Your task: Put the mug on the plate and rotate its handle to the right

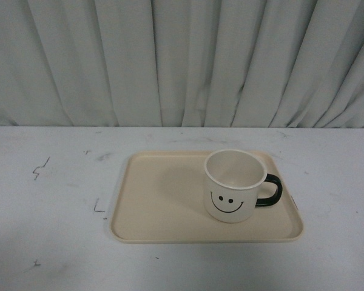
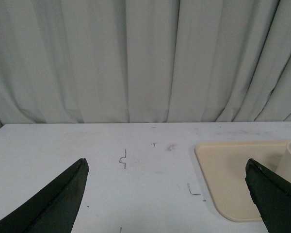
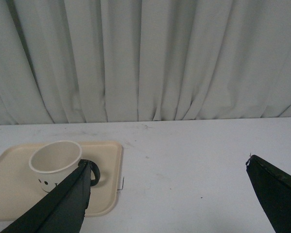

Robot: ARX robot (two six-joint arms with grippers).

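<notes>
Mug (image 1: pixel 233 185): gripped by nothing, touched by nothing. Left fingers (image 2: pixel 53 204) spread wide and empty, with only bare bench (image 1: pixel 48 242), a few dark scuff marks and the left part of the plate between them. Right fingers (image 3: pixel 58 204) likewise splayed wide and empty; one of them crossed in front of the mug in the right wrist view, yet looked to be well short of it, since neither arm showed in the front view.

Further out, stood upright on the right part of the plate (image 1: pixel 164 200), about midway front to back, smiley face turned to the robot. Handle (image 1: pixel 270 191) pointed to the robot's right, its loop near the plate's right rim but within it. Judged from that, both halves of the task looked done, with nothing left to do but keep clear.

Risks, then, mostly from any further move:
- Could have clipped the handle with a right finger sweeping low past the plate, spinning the mug off its heading.
- Could have pushed the mug against the low rim, or tipped it over that rim onto the bench.
- Could have dragged the light-looking plate across the smooth bench, mug and all.

Beyond everything, only the pale pleated curtain (image 1: pixel 170 60).
</notes>
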